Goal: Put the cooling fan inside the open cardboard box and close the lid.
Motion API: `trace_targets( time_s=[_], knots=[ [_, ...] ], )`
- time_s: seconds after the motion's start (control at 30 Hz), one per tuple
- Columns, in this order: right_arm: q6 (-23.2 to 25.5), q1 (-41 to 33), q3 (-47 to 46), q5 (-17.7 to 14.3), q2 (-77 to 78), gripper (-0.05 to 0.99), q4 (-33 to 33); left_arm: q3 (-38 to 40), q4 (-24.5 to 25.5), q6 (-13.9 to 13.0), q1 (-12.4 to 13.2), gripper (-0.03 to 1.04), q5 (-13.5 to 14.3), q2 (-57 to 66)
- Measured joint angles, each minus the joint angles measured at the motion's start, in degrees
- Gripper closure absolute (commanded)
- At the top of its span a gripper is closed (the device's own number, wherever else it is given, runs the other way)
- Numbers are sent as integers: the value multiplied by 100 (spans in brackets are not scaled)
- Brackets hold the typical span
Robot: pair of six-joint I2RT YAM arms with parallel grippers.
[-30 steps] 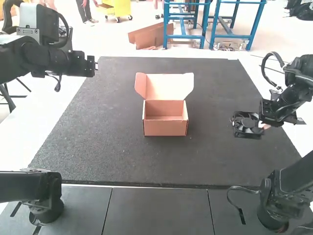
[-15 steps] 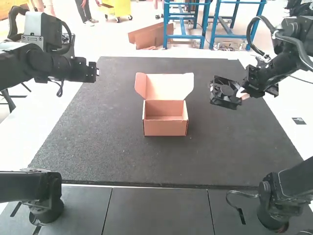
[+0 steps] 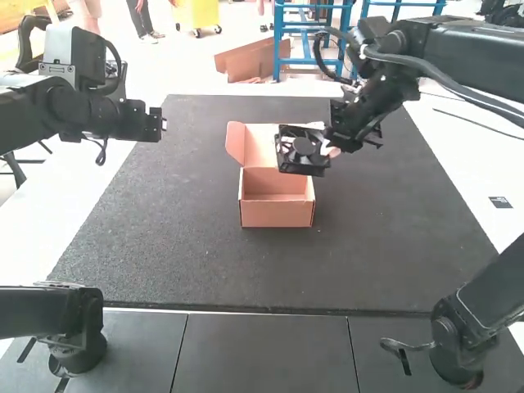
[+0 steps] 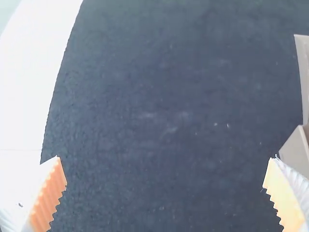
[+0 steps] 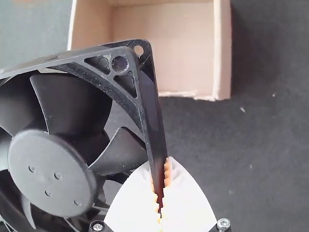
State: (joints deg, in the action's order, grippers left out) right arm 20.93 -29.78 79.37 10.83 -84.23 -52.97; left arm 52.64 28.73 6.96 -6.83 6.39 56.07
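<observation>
I hold the cooling fan [image 3: 301, 152] over the cardboard box [image 3: 277, 205].
Right fingers [image 5: 182, 193] clamp its frame; left fingers [image 4: 48, 195] stand apart.

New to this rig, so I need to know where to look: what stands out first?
The black cooling fan stands out, held in the air roughly flat by the right gripper, which pinches its frame. Right by it, midway across the black mat, sits the cardboard box with its lid up. The left gripper hangs open, off to the box's left.
</observation>
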Motion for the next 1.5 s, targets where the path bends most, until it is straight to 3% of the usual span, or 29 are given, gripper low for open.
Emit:
trace_targets(
  time_s=[0.3, 0.43, 0.83, 1.33, 1.47, 1.5],
  knots=[
    [210, -422, 713, -680, -1222, 94, 341, 2, -2, -2, -79, 4, -2, 0],
    [256, -422, 992, -817, -1694, 95, 457, 0, 15, 0, -118, 4, -2, -17],
    [264, -422, 1379, -1005, -2706, 95, 612, 0, 72, 68, -120, 4, -2, -72],
    [264, -422, 1379, -1019, -3344, 95, 588, 0, 105, 87, -120, 4, -2, -166],
    [264, -422, 1379, -894, -3471, 82, 570, 0, 103, 87, -122, 4, -2, -166],
    [264, -422, 1381, -855, -3499, 68, 555, 0, 105, 87, -120, 4, -2, -166]
  ],
)
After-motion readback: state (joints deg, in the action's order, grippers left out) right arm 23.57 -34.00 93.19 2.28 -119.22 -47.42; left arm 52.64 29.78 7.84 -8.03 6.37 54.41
